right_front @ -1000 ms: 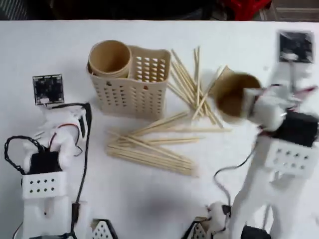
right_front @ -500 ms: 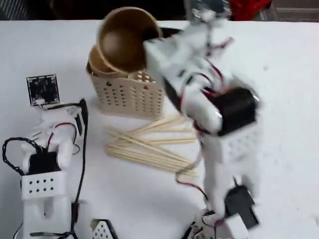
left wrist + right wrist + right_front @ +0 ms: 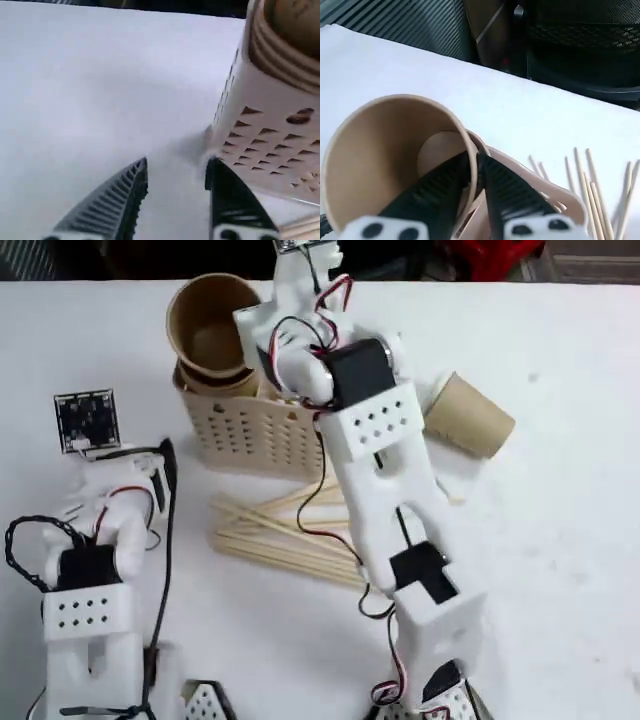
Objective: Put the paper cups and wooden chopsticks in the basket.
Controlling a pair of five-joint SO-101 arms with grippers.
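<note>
Pinched rim of plain brown paper cup [image 3: 208, 325] in right gripper [image 3: 475, 160], jaws clenched on the cup wall (one finger inside), cup tilted just above cream perforated basket [image 3: 255, 435] and nested cup [image 3: 205, 380]. Saw second cup [image 3: 468, 417] on its side on table [image 3: 560, 540], pale wooden chopsticks [image 3: 285, 535] in front of basket. Held left gripper [image 3: 175, 172] released, empty, beside basket.

The white counter [image 3: 570, 580] is brightly and evenly lit from above and is nearly washed out in the high view. Shadows on it are soft and faint. A grey shadow is noted beside the basket [image 3: 260, 145]. The room [image 3: 570, 45] behind is left dark.
</note>
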